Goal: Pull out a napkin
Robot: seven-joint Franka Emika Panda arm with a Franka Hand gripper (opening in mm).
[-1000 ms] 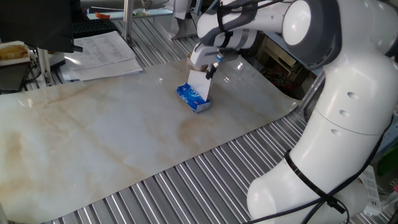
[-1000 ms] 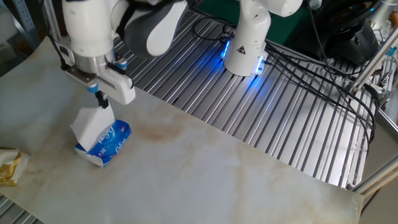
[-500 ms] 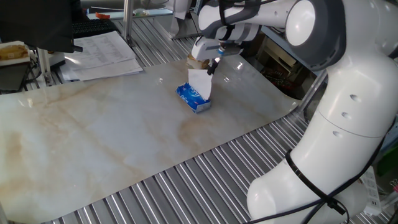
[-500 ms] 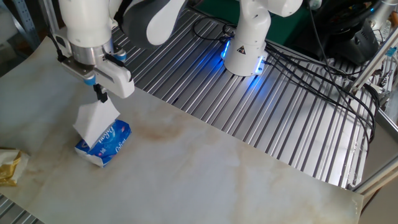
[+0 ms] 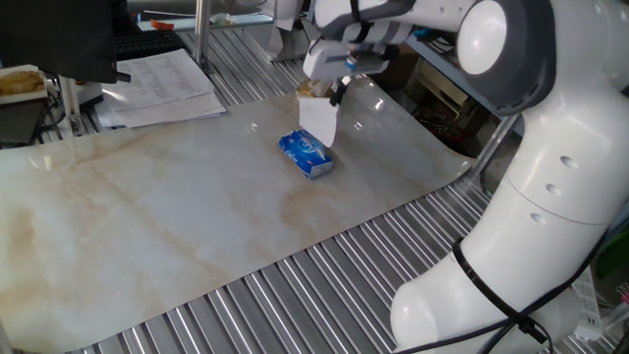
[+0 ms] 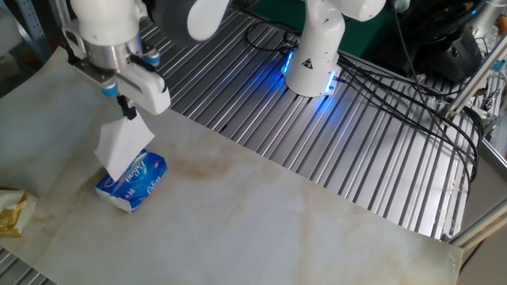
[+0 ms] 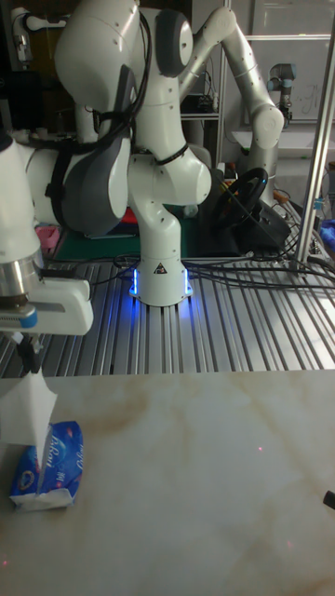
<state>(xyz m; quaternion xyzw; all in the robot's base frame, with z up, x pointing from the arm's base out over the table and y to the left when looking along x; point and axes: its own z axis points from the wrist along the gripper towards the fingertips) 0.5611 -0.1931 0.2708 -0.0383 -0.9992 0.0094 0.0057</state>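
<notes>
A blue-and-white tissue pack [image 5: 306, 154] [image 6: 131, 182] [image 7: 51, 465] lies on the marbled table top. A white napkin [image 5: 317, 122] [image 6: 120, 146] [image 7: 25, 407] stands up out of the pack, stretched tall, its lower edge still at the pack's opening. My gripper [image 5: 339, 93] [image 6: 127, 110] [image 7: 31, 364] hangs right above the pack and is shut on the napkin's top corner.
Printed paper sheets [image 5: 157, 84] lie at the back left of the table in one fixed view. A yellowish object [image 6: 11, 212] sits near the pack at the table's edge. A ribbed metal surface [image 6: 333, 150] surrounds the marbled sheet, and the robot's base [image 6: 314, 55] stands on it.
The gripper has risen with the napkin's corner in it, drawing the napkin higher out of the pack. The pack has stayed in place.
</notes>
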